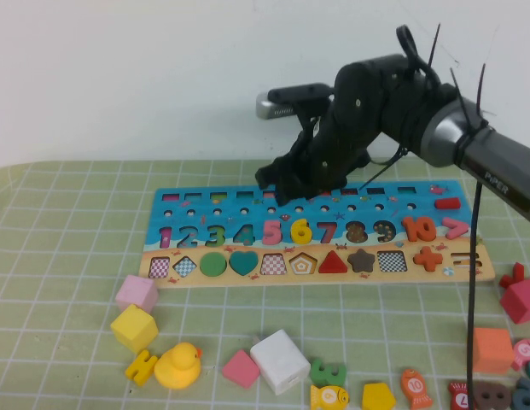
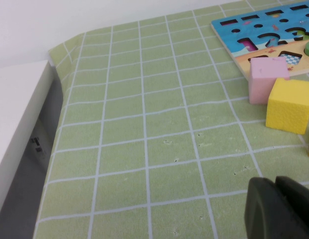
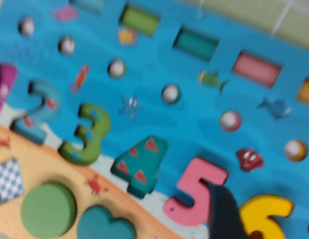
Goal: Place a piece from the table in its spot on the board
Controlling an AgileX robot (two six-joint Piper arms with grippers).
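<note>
Item: yellow 6 (image 1: 301,231). It sits in its recess on the board (image 1: 205,203), upright in the digit row between the pink 5 (image 1: 272,231) and the red 7 (image 1: 328,231). It looks seated level with its neighbours, so the placing seems done or very nearly done.

Item: right claw (image 1: 282,184). It hangs over the blue upper part of the board, just behind the 5 and 6. From it, the 6 lies a little toward the robot and slightly to the right. In the right wrist view one dark fingertip (image 3: 224,211) stands just beside the 6 (image 3: 263,216); whether it touches cannot be told. The claw holds nothing that shows. How wide it stands cannot be told.

Item: left claw (image 2: 278,209). It is parked high over the green table (image 2: 144,149), well apart from the 6 and near the pink block (image 2: 266,79) and yellow block (image 2: 289,105). Its fingers appear pressed together, empty.

Nearer arm: the right, by far. Likely next move: lifting clear, straight up off the board.
</note>
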